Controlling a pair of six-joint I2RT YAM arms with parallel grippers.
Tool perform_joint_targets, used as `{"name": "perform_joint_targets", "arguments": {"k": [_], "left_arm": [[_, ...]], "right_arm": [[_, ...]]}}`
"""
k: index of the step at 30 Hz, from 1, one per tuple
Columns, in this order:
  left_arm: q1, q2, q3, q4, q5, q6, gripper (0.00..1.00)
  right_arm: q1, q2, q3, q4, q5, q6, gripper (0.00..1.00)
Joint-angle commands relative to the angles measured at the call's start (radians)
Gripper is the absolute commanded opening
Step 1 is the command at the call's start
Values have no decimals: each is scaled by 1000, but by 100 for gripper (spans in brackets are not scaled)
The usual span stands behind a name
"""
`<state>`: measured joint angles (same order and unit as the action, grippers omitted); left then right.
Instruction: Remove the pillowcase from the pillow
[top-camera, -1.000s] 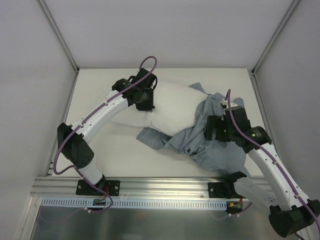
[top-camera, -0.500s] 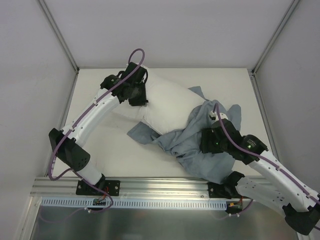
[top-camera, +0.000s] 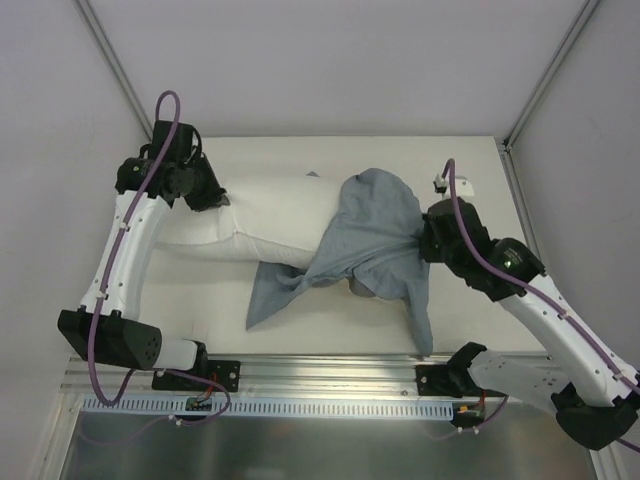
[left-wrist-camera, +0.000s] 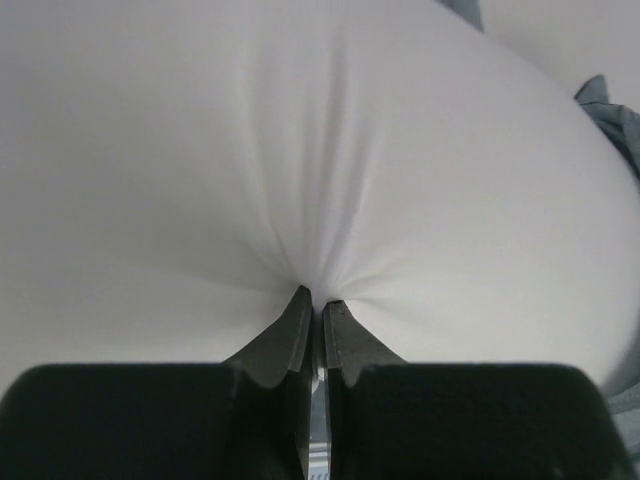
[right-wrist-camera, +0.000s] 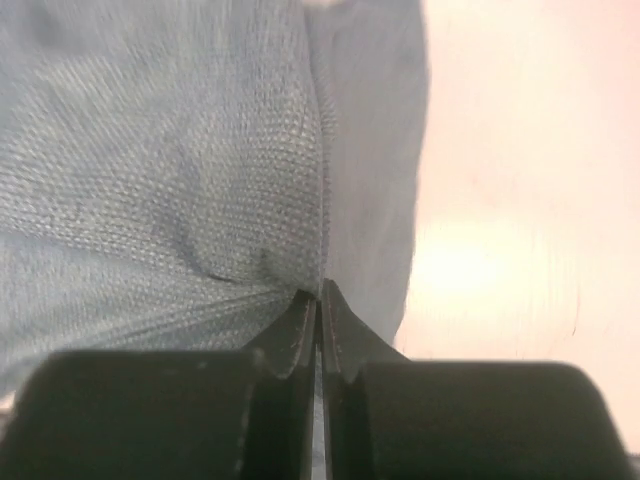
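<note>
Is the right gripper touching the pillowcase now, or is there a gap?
Touching. In the right wrist view the fingers of the right gripper pinch a fold of the pillowcase, which puckers into them.

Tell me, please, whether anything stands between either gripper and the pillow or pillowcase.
Nothing visible does. The left gripper is shut directly on the pillow at its bare left end; the right gripper is shut directly on the pillowcase, which covers only the pillow's right part.
</note>
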<state>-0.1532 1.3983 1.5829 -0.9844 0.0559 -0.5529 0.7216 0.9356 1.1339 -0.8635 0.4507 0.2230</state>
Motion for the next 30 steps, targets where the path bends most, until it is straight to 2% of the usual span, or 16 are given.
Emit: {"name": "perform_joint_targets", "arguments": {"k": [1, 4, 8, 11, 15, 20, 21, 22, 23, 24, 25, 26, 27, 28, 29, 30], "left_arm": [[127, -126, 25, 72, -56, 44, 0], [249, -180, 20, 59, 16, 56, 0], [365, -220, 20, 53, 65, 68, 0], [379, -222, 9, 56, 114, 39, 0], [379, -229, -37, 73, 165, 27, 0], [373, -243, -93, 75, 212, 67, 0], [369, -242, -100, 75, 223, 73, 0], [366, -242, -110, 75, 249, 79, 0], [344, -239, -115, 75, 258, 97, 0], [321, -236, -118, 75, 262, 108, 1], [290, -233, -121, 76, 230, 111, 9], [194, -219, -121, 75, 193, 111, 19], [141, -203, -116, 75, 146, 111, 32], [74, -182, -94, 75, 103, 110, 64], [23, -127, -78, 73, 52, 99, 77], [-59, -98, -64, 73, 33, 93, 85]], "right_arm": [[-100, 46, 188, -85, 220, -171, 1], [-183, 63, 276, -28, 227, -239, 1], [-302, 103, 267, 50, 347, -312, 1], [-404, 176, 207, 134, 230, -320, 1], [-418, 334, 222, 95, 152, -261, 1], [-419, 278, 202, 139, -30, -234, 4], [-418, 258, 202, 144, -144, -231, 13], [-409, 240, 204, 144, -200, -229, 30], [-396, 206, 201, 130, -286, -229, 68], [-383, 191, 196, 117, -306, -232, 82], [-355, 180, 191, 107, -320, -231, 92], [-344, 175, 187, 97, -342, -231, 99], [-337, 190, 200, 89, -381, -231, 97], [-318, 207, 214, 80, -389, -226, 96], [-306, 224, 228, 74, -394, -226, 96], [-294, 245, 240, 73, -417, -226, 96]]}}
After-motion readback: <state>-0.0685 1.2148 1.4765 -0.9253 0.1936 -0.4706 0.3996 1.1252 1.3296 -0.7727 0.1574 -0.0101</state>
